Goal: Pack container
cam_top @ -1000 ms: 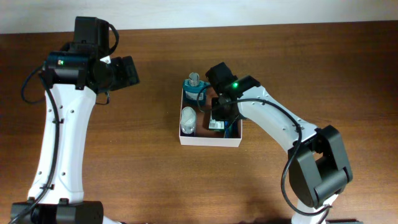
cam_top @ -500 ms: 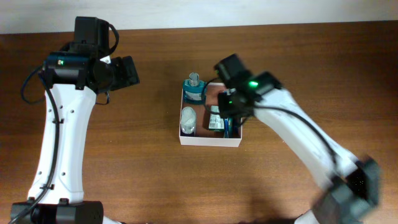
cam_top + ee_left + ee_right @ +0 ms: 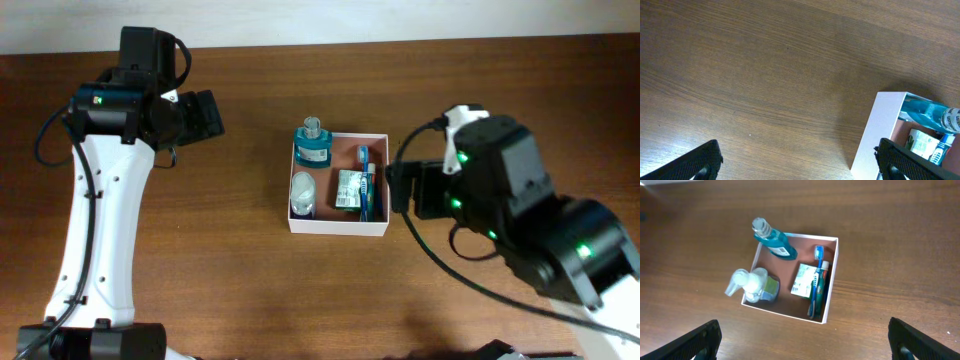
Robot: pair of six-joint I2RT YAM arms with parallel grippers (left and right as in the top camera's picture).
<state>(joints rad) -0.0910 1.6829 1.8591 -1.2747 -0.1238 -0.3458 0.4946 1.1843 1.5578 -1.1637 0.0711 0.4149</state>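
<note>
Brown wooden table (image 3: 240,290) is shown with the container (image 3: 338,227) near its middle, five things packed inside, and both claws empty.
The step in hand is judged to be clearing the right arm away from the container, best done by a straight lift with the fingers kept wide. That way nothing is snagged: neither the teal bottle (image 3: 313,143) tilted in one corner, nor the white pump bottle (image 3: 302,193) beside it, nor the green-and-white box (image 3: 348,189), nor the blue toothbrush (image 3: 366,180) and the tube laid along the wall. The right claw (image 3: 802,342) is held fully apart high over the container, with nothing gripped or touched. The left claw (image 3: 800,162) is likewise spread wide and empty, over bare wood off to the container's side.
</note>
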